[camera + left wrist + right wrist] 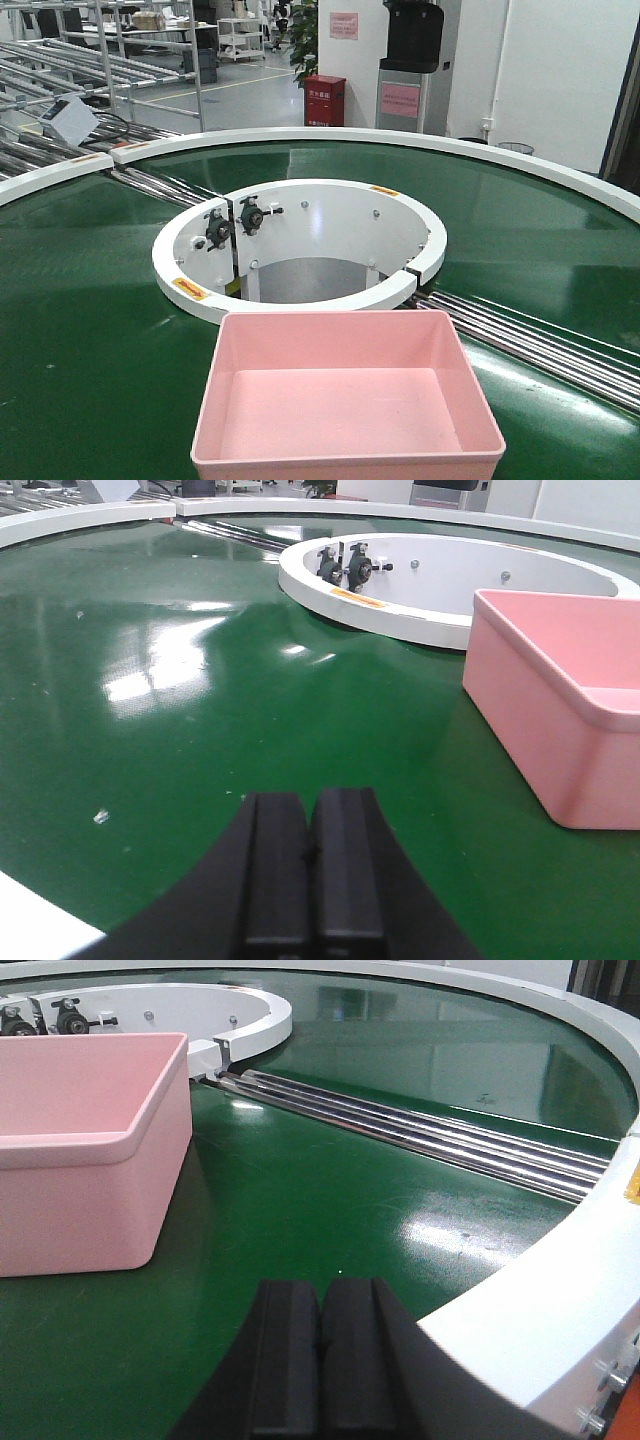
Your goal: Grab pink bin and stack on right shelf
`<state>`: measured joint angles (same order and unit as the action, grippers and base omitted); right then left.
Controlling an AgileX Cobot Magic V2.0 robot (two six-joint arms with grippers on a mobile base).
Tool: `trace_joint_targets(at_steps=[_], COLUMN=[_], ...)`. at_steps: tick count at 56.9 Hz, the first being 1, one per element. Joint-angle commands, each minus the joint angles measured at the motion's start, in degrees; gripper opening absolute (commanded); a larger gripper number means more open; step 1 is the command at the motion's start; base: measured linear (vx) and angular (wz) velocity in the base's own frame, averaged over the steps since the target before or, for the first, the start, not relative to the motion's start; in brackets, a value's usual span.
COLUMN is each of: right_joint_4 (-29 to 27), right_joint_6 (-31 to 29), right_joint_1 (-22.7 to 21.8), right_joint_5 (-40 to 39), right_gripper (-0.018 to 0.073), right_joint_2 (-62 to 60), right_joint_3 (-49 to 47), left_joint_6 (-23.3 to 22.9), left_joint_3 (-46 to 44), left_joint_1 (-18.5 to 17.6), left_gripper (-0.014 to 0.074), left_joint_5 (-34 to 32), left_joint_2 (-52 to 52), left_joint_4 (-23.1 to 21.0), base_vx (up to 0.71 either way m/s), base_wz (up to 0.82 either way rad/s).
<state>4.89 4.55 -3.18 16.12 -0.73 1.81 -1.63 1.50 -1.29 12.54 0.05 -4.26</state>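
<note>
The pink bin [345,400] sits empty on the green conveyor belt [90,330] at the near middle, just in front of the white inner ring. In the left wrist view the pink bin [560,700] lies to the right of my left gripper [312,805], well apart from it. My left gripper is shut with nothing between its fingers, low over the belt. In the right wrist view the pink bin [85,1145] is to the left of my right gripper [320,1290], which is also shut and empty. The right shelf is out of view.
A white inner ring [300,245] with bearing blocks stands behind the bin. Shiny metal rollers [420,1130] cross the belt on the right. The white outer rim [560,1300] curves close beside the right gripper. Metal racks [90,60] stand far left.
</note>
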Motion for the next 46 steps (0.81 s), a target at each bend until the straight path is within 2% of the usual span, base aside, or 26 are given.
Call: trace_joint_targets(at_steps=[1,33,38,42,46], right_joint_4=[0.27,0.27,2.61,1.81,0.65], right_joint_6=[-0.13,-0.13,-0.32,1.13,2.0], right_joint_1=[-0.29,-0.29,-0.29,-0.29,-0.29], right_joint_5=[-4.58,-4.65,-5.03,-6.29,-7.86], right_gripper=[-0.0011,-0.0011,-0.0011,-0.0011,-0.0011], right_joint_2=[-0.09,-0.09,-0.09,-0.09,-0.09], right_joint_3=[-0.04,-0.04,-0.04,-0.04,-0.04], left_joint_6=[-0.47,-0.47,-0.47,-0.54,-0.47], left_joint_3=[0.81,0.81,0.81,0.81,0.76], left_joint_1=[-0.02,-0.02,-0.02,-0.02,-0.02], left_gripper=[-0.0008,-0.0008,-0.0008,-0.0008,-0.0008], left_joint_5=[-4.75,-4.75,-4.8,-5.96,-8.41], left_joint_2=[1.21,1.21,1.21,1.21,1.21], left_joint_4=[-0.1,-0.1,-0.49,-2.2,-2.11], base_vx=[0.0,0.0,0.0,0.0,0.0], base_wz=[0.0,0.0,0.0,0.0,0.0])
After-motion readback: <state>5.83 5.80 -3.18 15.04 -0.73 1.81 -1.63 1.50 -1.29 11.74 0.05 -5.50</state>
